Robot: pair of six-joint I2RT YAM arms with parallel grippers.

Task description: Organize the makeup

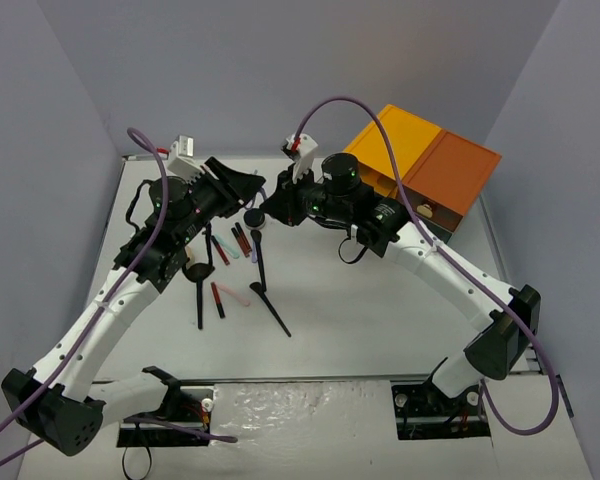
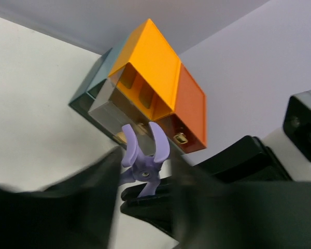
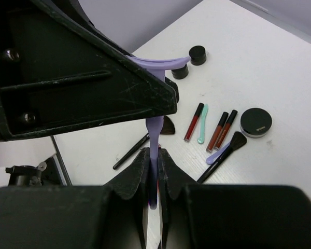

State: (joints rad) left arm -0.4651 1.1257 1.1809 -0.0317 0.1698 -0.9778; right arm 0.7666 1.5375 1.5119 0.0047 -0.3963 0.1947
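Purple tool in raised right gripper

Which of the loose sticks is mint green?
The mint stick, lying between the black-capped red tube and the two brown-red tubes; no other is green.

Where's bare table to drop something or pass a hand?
Free: the table between the brushes and the right arm, below the drawer box; also the near strip before the arm bases. Crowded: left-centre, where brushes and sticks lie close together.
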